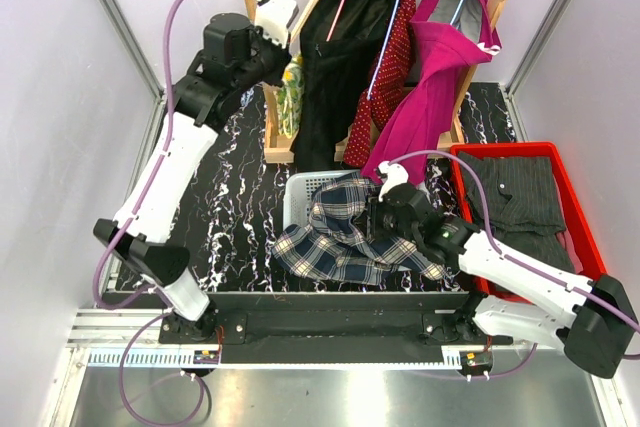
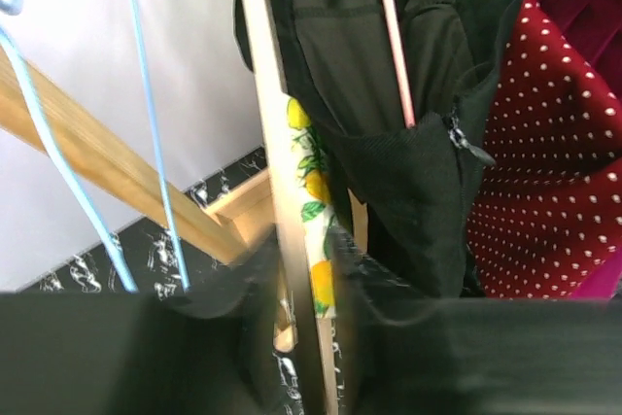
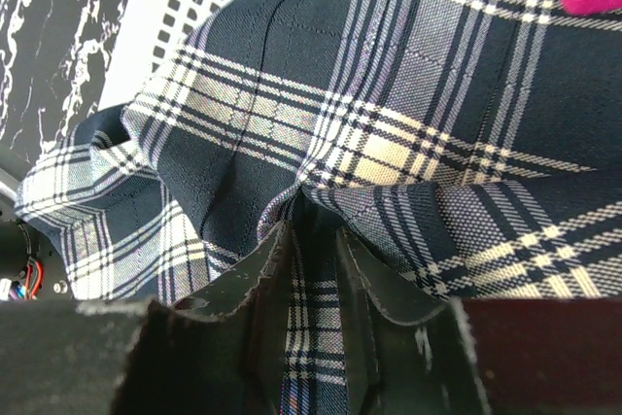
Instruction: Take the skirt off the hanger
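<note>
The right gripper (image 3: 313,240) is straddling a fold of the skirt (image 3: 389,143), its fingers still part open with plaid cloth bunched between them. The gripper sits near the middle of the garment rather than at a hem or waistband.

From there the skirt spreads out toward the near edge of the tabletop, about midway along it. Its far part is draped over the white basket (image 1: 300,192) and its near part lies flat on the marble. No hanger shows inside it in any view, so it is probably free.

It looks light, soft and floppy (a thin woven plaid). It should sag and trail from any single pinch and slide easily over the basket rim. A hold at the waistband would likely carry it more tidily than this mid-cloth fold.

The tray (image 1: 500,152) sits just right of it, at the right edge.

The left gripper (image 2: 301,289) is well apart from the skirt, up at the rack (image 1: 278,154) by the far edge. Its fingers are nearly closed on either side of a wooden post (image 2: 272,143), with a bare blue hanger (image 2: 155,143) hanging beside it.
</note>
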